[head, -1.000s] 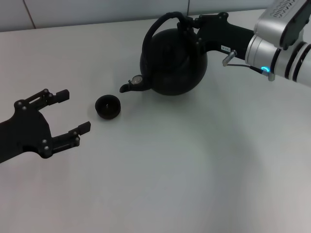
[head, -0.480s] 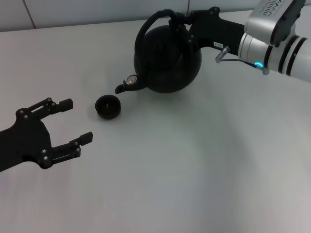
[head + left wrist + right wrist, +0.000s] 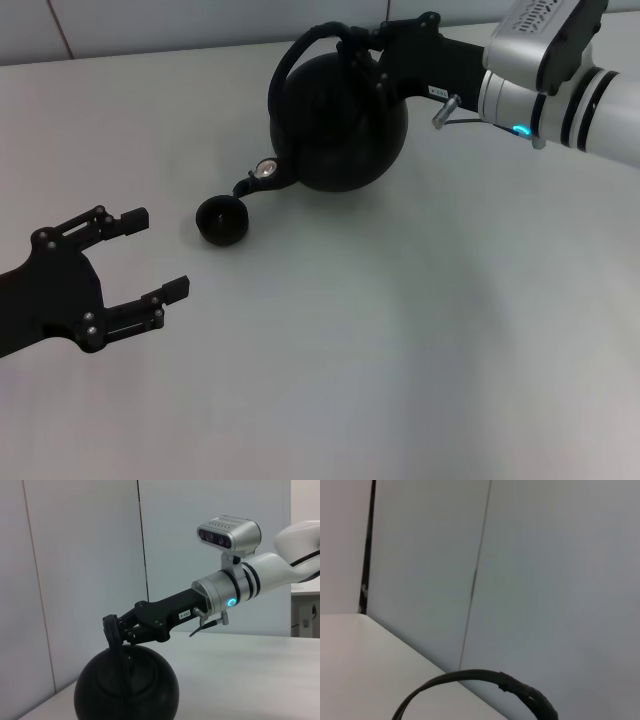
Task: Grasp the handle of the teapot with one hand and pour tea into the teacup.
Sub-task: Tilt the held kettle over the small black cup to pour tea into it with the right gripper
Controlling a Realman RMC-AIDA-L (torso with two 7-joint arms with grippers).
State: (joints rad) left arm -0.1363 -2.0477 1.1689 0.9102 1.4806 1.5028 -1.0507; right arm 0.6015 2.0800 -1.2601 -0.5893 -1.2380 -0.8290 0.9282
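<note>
The round matte black teapot (image 3: 340,125) hangs in the air at the back of the table, its silvery-tipped spout (image 3: 258,176) pointing down-left, just above and right of the tiny dark teacup (image 3: 222,219). My right gripper (image 3: 362,48) is shut on the top of the arched black handle (image 3: 305,45). The left wrist view shows that grip on the handle (image 3: 115,640) above the teapot (image 3: 127,687). The right wrist view shows only an arc of the handle (image 3: 480,680). My left gripper (image 3: 150,255) is open and empty, left of the teacup.
The white table (image 3: 400,350) spreads out in front and to the right. A pale panelled wall (image 3: 80,555) stands behind the table.
My right gripper has carried the teapot left and slightly back, bringing the spout closer over the teacup. My left gripper has barely moved and stays open.
</note>
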